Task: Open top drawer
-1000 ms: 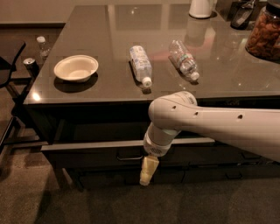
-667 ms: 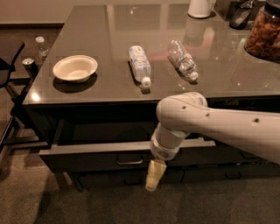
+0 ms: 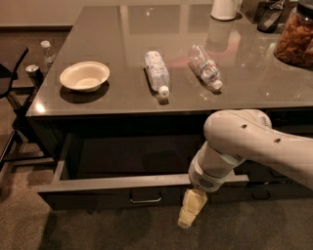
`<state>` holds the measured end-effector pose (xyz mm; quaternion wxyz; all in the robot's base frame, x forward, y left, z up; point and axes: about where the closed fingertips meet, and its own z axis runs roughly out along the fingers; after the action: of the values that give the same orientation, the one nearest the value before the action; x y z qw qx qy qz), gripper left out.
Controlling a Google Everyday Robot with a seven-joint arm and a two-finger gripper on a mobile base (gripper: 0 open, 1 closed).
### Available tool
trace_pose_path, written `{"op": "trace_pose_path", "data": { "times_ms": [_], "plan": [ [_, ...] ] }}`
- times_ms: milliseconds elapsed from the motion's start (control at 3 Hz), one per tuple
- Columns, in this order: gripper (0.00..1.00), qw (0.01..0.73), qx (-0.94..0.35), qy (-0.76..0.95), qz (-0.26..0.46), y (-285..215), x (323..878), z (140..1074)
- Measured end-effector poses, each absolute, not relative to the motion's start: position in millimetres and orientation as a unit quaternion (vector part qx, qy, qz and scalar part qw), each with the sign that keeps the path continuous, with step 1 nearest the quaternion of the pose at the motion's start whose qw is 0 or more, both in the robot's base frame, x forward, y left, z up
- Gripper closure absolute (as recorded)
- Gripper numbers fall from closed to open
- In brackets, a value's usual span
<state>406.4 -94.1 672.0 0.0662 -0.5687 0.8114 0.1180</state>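
The top drawer (image 3: pixel 98 195) stands pulled well out from under the counter. Its dark front carries a small loop handle (image 3: pixel 145 199) at centre, and its grey rim (image 3: pixel 117 182) and left inner wall (image 3: pixel 62 158) show. The inside looks dark and empty. My gripper (image 3: pixel 190 211) hangs down from the white arm (image 3: pixel 244 141) in front of the drawer front. It is just right of the handle and apart from it.
On the counter (image 3: pixel 274 93) lie a white bowl (image 3: pixel 84 75) and two plastic bottles (image 3: pixel 156 72) (image 3: pixel 205 67). A snack jar (image 3: pixel 296 36) and a white jug (image 3: pixel 225 9) stand at the back right. A black chair (image 3: pixel 10 83) stands at the left. Carpet floor lies below.
The drawer has slid further out toward the camera. My gripper and arm have moved right and a little higher, off the handle.
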Motion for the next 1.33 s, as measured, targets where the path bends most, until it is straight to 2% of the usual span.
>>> {"op": "trace_pose_path", "data": {
  "times_ms": [667,1333],
  "plan": [
    [0.00,0.055,-0.566,0.814,0.120,-94.0,407.5,663.0],
    [0.00,0.003,-0.541,0.830,0.138,-121.3,363.2,649.2]
  ]
}}
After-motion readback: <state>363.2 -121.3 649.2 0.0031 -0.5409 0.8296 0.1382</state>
